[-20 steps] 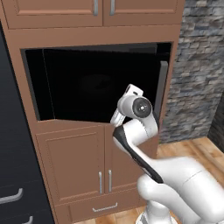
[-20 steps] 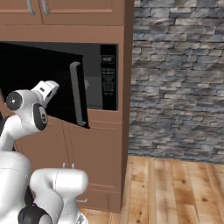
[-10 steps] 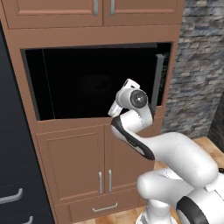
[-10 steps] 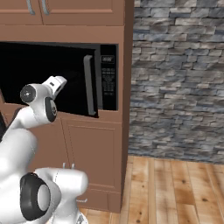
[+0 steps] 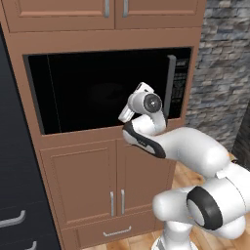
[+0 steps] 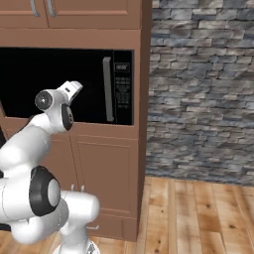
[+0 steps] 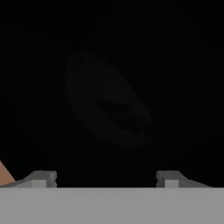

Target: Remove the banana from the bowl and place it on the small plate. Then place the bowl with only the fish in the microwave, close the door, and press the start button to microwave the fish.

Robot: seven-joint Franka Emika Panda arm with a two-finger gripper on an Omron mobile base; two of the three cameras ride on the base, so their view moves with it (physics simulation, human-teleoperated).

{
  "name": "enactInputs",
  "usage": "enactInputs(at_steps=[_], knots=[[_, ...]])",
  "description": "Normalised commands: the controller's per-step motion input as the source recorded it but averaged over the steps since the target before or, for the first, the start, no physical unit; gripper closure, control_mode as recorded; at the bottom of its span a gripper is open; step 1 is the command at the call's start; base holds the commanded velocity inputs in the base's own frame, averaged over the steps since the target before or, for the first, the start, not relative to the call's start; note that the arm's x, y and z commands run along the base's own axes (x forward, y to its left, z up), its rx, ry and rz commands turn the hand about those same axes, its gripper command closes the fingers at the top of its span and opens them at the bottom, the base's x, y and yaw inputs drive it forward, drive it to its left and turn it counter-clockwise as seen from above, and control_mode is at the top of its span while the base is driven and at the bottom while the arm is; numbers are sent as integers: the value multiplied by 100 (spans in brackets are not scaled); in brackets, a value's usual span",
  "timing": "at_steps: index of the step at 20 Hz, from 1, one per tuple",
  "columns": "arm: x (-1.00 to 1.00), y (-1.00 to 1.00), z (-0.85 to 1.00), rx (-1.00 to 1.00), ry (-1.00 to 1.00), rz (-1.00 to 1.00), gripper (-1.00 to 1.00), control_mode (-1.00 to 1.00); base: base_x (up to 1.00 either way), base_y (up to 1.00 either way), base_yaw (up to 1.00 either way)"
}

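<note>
**Gripper spread wide at the closed microwave door**

Gripper (image 7: 105,177) fingers stood spread well apart with nothing between them, pointing straight at the door (image 5: 105,90) — you saw its glossy black glass close ahead in the hand view, with a faint round shape, likely the bowl (image 7: 109,103), dimly behind it. You had the door sitting flush in the microwave (image 6: 74,84), so closing looked done. That panel was stiff, hard and slick; you would have got no purchase on the glass itself, and its grey bar handle (image 6: 106,89) was the only place to take hold. What seemed left was the start button on the button strip (image 6: 123,87) — a small, rigid target that wants a light, square push, not a pinch. From the base views, the strip lay to the right of the hand and a little farther in, just beyond the handle.
</note>
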Motion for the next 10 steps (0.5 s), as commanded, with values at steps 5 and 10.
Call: enactInputs(at_steps=[5, 10], knots=[[45, 0, 0, 4, -1, 0, -100, -100, 0, 0, 0], [10, -5, 0, 2, -5, 0, -100, -100, 0, 0, 0]])
